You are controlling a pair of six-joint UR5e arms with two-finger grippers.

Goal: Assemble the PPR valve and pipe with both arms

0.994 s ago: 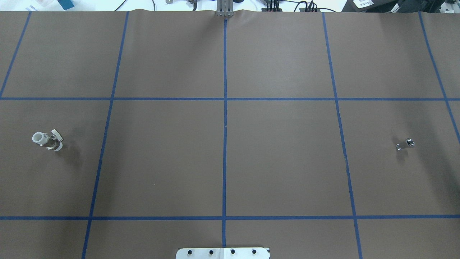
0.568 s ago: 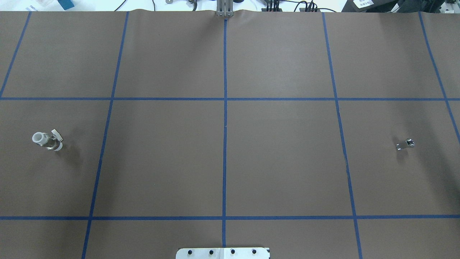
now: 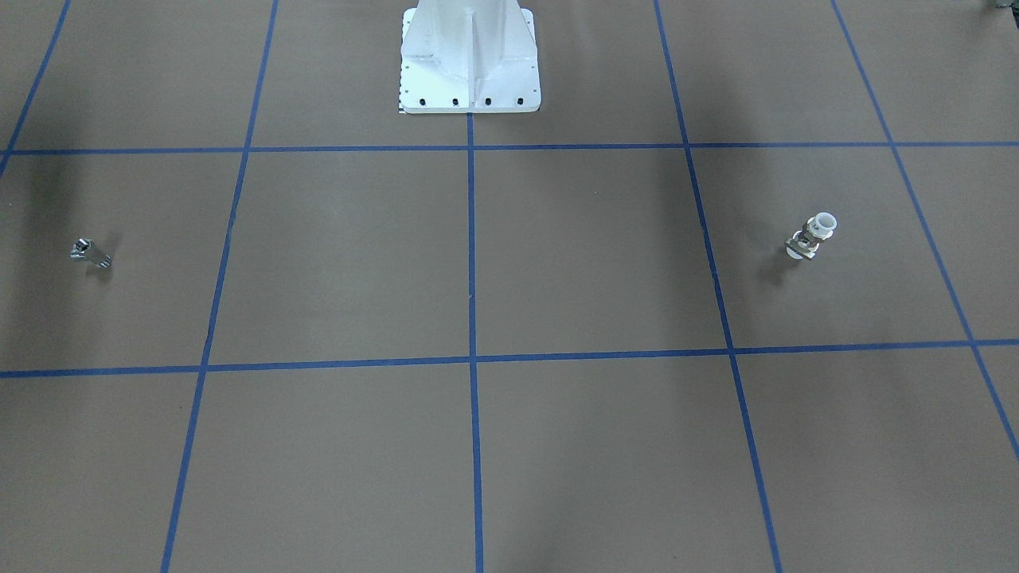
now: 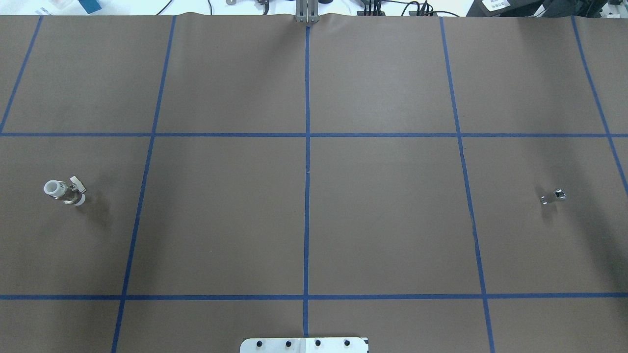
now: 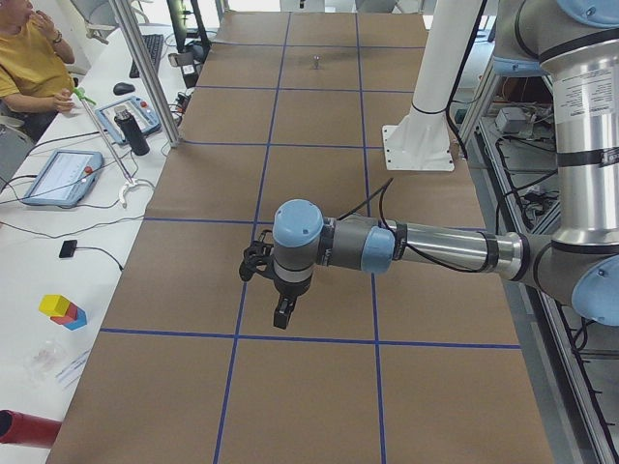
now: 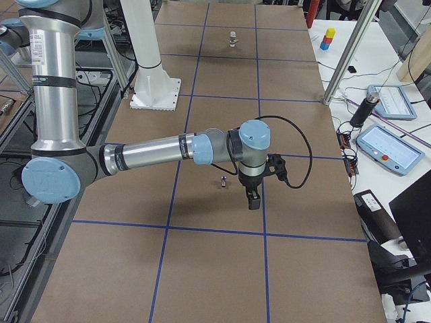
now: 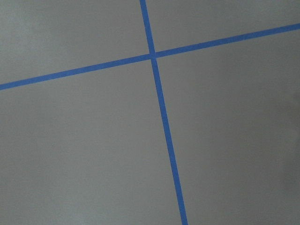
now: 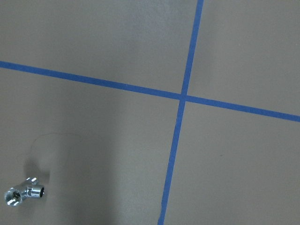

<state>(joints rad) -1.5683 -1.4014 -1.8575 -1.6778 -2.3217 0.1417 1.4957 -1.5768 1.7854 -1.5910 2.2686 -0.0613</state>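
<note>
The PPR valve (image 4: 64,191), with a white collar, silver middle and white tab, stands on the brown table at my left; it also shows in the front view (image 3: 812,237) and far off in the right side view (image 6: 232,38). The small chrome pipe (image 4: 553,196) lies at my right, and also shows in the front view (image 3: 89,252) and the right wrist view (image 8: 22,194). My left gripper (image 5: 280,316) hangs high over the table. My right gripper (image 6: 253,200) hangs high above the table, off to one side of the pipe (image 6: 223,180). Both show only in the side views, so I cannot tell whether they are open or shut.
The white pedestal (image 3: 470,64) stands at the table's robot side. Blue tape lines (image 4: 306,196) grid the brown surface. A seated person (image 5: 34,58), tablets (image 5: 60,176) and a black bottle (image 5: 129,131) are beyond the table's long edge.
</note>
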